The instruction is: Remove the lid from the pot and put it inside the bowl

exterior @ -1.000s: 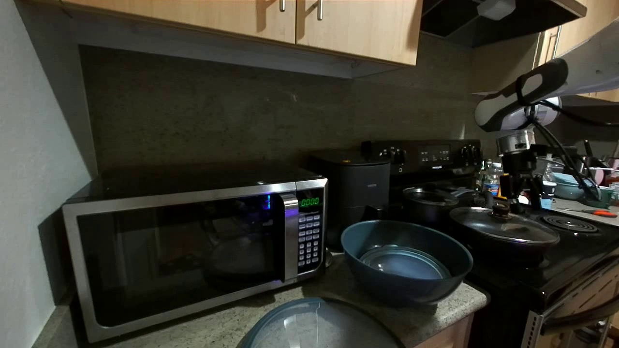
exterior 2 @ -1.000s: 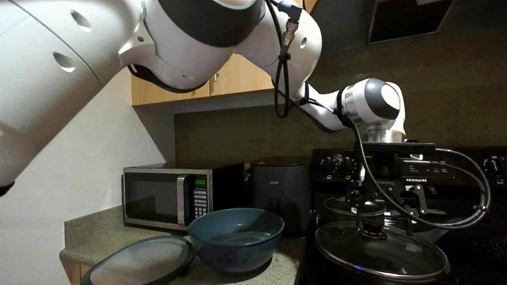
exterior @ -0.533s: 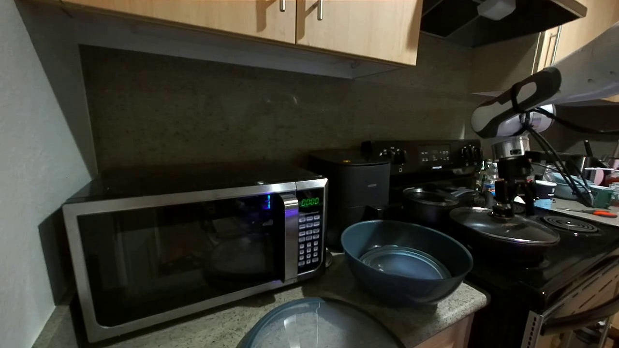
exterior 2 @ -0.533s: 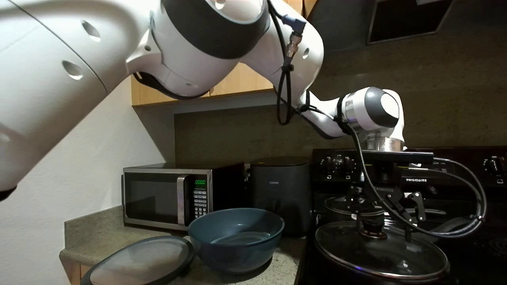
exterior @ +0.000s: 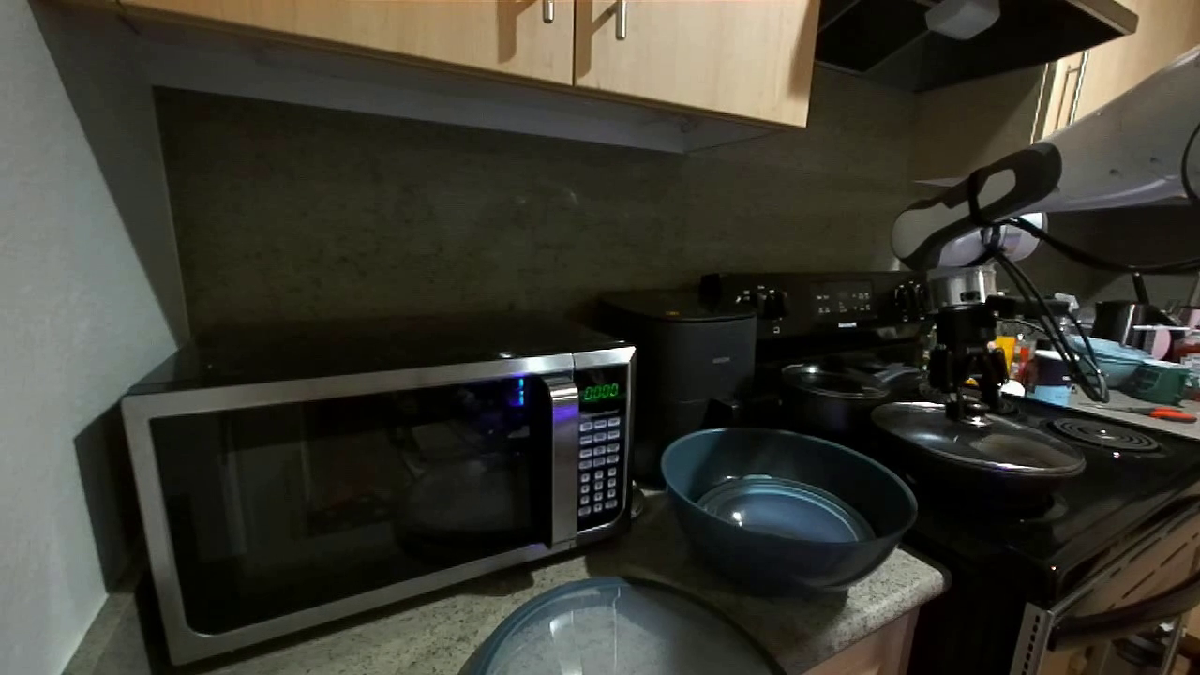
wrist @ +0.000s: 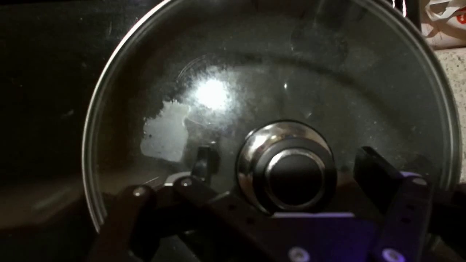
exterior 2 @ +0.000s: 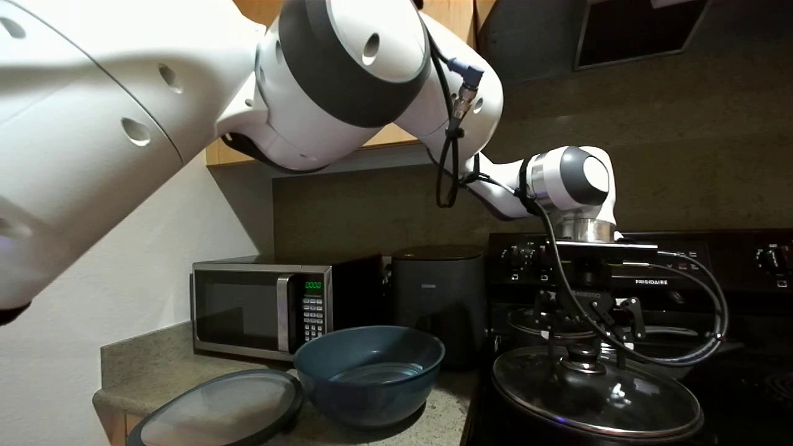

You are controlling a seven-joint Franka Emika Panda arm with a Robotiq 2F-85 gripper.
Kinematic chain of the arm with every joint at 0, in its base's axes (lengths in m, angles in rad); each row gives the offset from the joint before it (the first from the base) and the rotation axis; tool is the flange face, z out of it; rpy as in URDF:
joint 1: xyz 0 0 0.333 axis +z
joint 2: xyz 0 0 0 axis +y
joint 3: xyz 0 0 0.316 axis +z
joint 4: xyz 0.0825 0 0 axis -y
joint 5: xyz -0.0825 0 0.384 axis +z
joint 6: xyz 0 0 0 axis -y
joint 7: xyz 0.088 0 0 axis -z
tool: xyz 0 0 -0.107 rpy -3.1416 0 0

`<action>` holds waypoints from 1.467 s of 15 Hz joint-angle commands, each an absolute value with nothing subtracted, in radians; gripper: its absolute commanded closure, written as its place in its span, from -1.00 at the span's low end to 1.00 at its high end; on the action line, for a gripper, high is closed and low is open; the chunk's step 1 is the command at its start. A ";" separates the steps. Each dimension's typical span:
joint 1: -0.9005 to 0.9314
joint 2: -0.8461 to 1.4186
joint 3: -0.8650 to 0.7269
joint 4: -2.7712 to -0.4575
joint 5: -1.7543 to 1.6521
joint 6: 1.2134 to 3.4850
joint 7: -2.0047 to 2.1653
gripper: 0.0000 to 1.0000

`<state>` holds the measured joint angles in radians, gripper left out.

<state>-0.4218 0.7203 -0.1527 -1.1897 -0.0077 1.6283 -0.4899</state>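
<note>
Wrist view shows your gripper [wrist: 285, 160] wide around the knob [wrist: 295, 176]; your lid [wrist: 265, 98] covers the pot [exterior: 956, 483] on the black stove [exterior: 1116, 492], right of the bowl [exterior 2: 365, 399] on the speckled counter [exterior: 422, 623].

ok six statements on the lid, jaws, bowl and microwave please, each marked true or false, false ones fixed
The front lid, with its round knob, sits on the front pot. True.
The jaws are clamped on that knob. False: they stand open, one to either side of it.
A pale disc is beside the blue bowl. True.
The microwave shows green digits on its display. True.
The bowl stands on the stove. False: it stands on the counter.
The microwave door hangs wide open. False: it is shut.
</note>
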 commanded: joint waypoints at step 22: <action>-0.395 0.696 -0.145 -1.238 0.006 1.722 -0.327 -1.00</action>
<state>-0.3904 0.7247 -0.1515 -1.1945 -0.0077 1.7159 -0.3194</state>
